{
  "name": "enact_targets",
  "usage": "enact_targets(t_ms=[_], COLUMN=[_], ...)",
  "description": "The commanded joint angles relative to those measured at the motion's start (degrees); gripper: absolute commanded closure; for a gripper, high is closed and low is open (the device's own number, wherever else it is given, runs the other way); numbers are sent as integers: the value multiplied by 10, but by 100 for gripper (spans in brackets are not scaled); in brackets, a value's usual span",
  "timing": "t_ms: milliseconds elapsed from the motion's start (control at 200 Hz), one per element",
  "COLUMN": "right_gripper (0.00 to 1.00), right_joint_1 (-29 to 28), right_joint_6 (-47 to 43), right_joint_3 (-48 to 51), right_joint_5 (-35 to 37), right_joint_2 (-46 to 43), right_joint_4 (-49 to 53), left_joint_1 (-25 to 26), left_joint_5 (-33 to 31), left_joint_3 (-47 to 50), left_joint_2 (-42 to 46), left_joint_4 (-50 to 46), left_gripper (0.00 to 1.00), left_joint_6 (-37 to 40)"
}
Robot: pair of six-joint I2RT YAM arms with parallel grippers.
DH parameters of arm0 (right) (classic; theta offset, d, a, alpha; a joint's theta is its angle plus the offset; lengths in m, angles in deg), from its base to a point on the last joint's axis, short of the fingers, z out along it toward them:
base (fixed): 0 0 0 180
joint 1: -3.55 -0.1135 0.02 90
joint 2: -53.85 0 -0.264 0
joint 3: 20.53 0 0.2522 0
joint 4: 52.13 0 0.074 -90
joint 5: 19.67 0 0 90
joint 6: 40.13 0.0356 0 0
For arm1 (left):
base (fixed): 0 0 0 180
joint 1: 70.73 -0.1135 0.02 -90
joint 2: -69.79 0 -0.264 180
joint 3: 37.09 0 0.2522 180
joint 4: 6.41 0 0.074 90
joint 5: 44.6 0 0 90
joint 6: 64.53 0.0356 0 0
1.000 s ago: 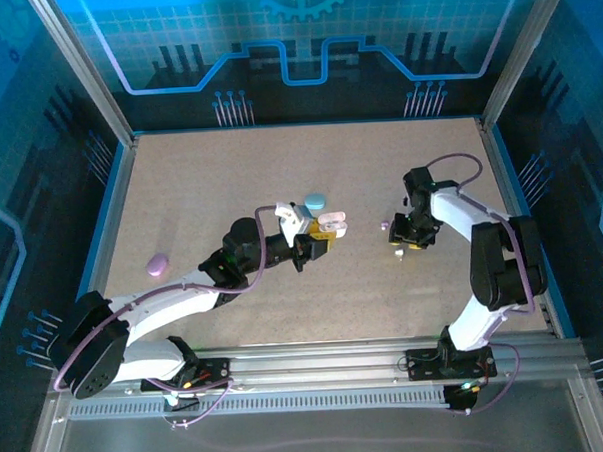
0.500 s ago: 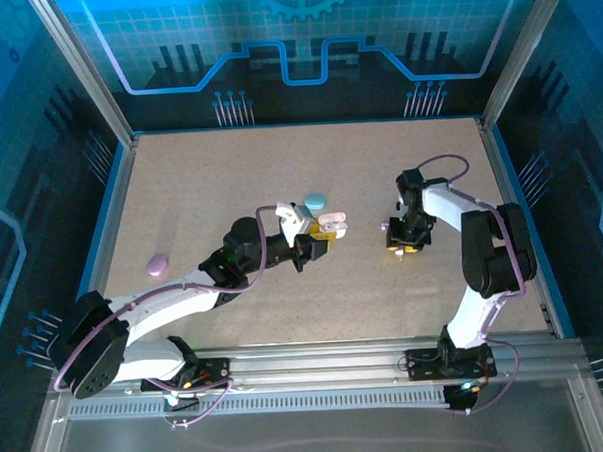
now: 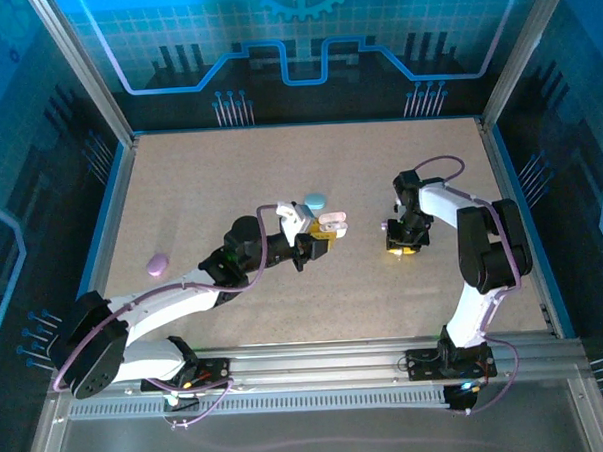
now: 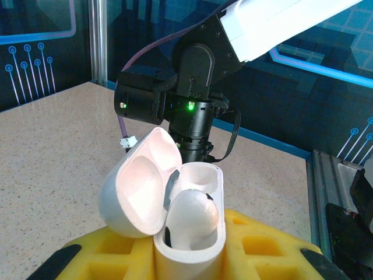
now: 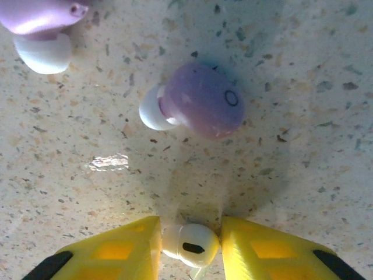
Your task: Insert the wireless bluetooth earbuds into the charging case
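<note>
Our right gripper pinches the white bud; we should lift straight, clear of the purple bud; left gripper clamps the open case.

Open case w/ white bud seated; purple bud lies nr 2nd white bud.
</note>
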Motion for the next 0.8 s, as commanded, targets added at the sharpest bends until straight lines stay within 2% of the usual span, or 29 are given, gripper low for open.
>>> enact_targets(t_ms=[0, 295, 460, 635, 795], right_gripper=[67, 68, 72, 73, 72], right_joint_1=[-7, -9, -13, -20, -39], right_joint_6=[-3, 2, 4, 8, 20], right_joint_3=[-12, -11, -7, 4, 0], right_joint_5=[4, 4, 7, 5, -3], right_joint_2=[13, 23, 11, -45, -142], right_joint_4=[16, 20, 18, 12, 14], left_joint_1=[-3, -4, -4, -3, -3], left_joint_5=[5, 2, 0, -4, -9], left_joint_3=[-18, -16, -15, -15, -15], left_joint_2=[1, 4, 4, 1, -6], left_joint_4=[6, 4, 4, 3, 7], left_gripper=[75, 75, 75, 75, 75], left_joint_6=[11, 12, 12, 12, 11])
